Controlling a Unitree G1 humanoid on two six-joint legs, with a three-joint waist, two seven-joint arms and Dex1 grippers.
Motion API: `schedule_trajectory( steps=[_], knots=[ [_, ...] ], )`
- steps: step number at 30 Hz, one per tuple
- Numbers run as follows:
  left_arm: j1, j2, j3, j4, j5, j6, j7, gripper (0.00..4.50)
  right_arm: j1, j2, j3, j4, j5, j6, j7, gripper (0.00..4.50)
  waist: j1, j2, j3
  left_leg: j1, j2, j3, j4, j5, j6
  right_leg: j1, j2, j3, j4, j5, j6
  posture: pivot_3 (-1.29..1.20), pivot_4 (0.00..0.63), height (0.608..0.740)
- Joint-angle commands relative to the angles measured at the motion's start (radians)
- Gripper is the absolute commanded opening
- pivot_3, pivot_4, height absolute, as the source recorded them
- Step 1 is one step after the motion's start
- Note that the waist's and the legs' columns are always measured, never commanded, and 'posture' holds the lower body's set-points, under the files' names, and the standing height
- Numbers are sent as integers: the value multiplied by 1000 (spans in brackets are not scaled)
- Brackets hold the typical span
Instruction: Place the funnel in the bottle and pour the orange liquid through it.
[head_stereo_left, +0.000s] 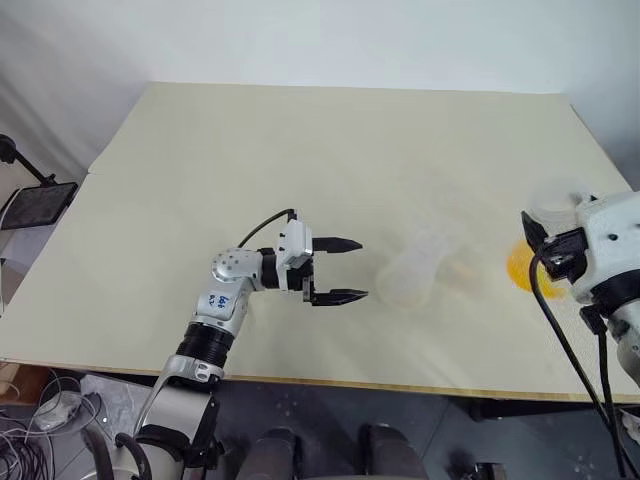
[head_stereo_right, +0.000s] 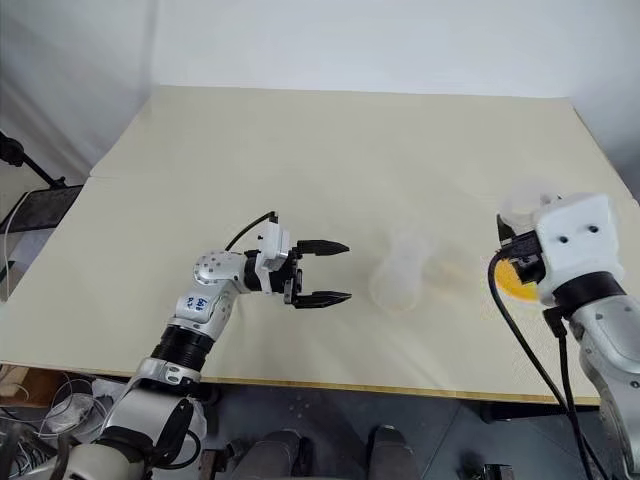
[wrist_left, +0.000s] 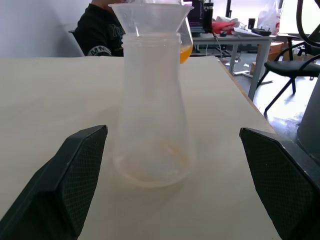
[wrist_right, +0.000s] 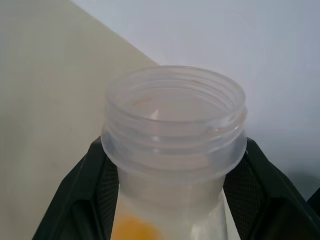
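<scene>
Left eye view puts the left gripper (head_stereo_left: 340, 270) low over the middle of the counter (head_stereo_left: 300, 140), pointing level toward the bottle (head_stereo_left: 412, 275), its jaws spread wide and holding nothing. The bottle stands upright just beyond the fingertips, near but apart from them. In the left wrist view the funnel (wrist_left: 150, 17) already sits in the bottle's mouth, its flared cup resting on the rim, so the first half of the task looks done. The bottle's body appears empty apart from a faint orange ring at its base.

Further right, the right gripper (wrist_right: 170, 200) is pressed against a second clear container (wrist_right: 172, 130) with a wide threaded mouth, the black fingers (wrist_right: 85, 195) clamped on either side just under the threads. The orange liquid (wrist_right: 132, 230) shows low inside this container, and in the head views it glows as an orange patch (head_stereo_left: 522, 268) beside the white wrist housing, well to the right of the bottle. The container is lifted off the counter and not yet over the funnel, so the pouring itself seems still to come: the container has to be carried over the funnel and tipped, while the left gripper seems placed to steady the bottle.

The counter is a pale cream board, bare around the bottle. Pale walls stand behind it, and a dark stand (head_stereo_left: 35, 195) sits off its left edge. The left wrist view looks past the bottle to a seated person in dark clothing (wrist_left: 102, 32), cluttered desks and a chair.
</scene>
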Motion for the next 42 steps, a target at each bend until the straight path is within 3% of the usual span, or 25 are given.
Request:
schedule_trajectory(
  steps=[1, 9, 19, 33, 42],
  knots=[
    [-27, 6, 10, -2, -14, -20, -15, 4500, -24, -60, 37, -87, -63, 31, 16, 2432, 0, -1, 0, 0, 0, 0, 0, 0, 0, 0, 0, 0, 0, 0, 0, 0, 150, 740],
    [-51, 0, 10, 36, -11, -36, -22, 4500, -152, -157, 280, -77, -198, 70, 27, 2432, -1, -1, 1, 0, 0, 0, 0, 0, 0, -1, -1, 0, -3, 0, 0, 0, 150, 740],
    [-58, 3, 14, 49, -11, -45, -20, 4500, -221, -242, 410, -31, -404, 40, 66, 2432, 0, -1, 1, -4, -1, 0, 0, 0, 0, -5, -1, -1, -3, 0, 0, 0, 150, 740],
    [-66, -1, 12, 54, -10, -46, -20, 4500, -238, -303, 481, 37, -654, -128, 188, 2432, 0, -2, 1, -6, -1, 3, 1, 0, 0, -11, 0, -4, 2, 0, 0, 0, 150, 740],
    [-73, -6, 11, 62, -10, -50, -17, 4500, -221, -275, 479, 71, -798, -253, 258, 2432, 0, -2, 1, -6, -1, 3, 1, 0, 0, -11, 0, -7, 3, 0, 0, 0, 150, 740]
  ],
)
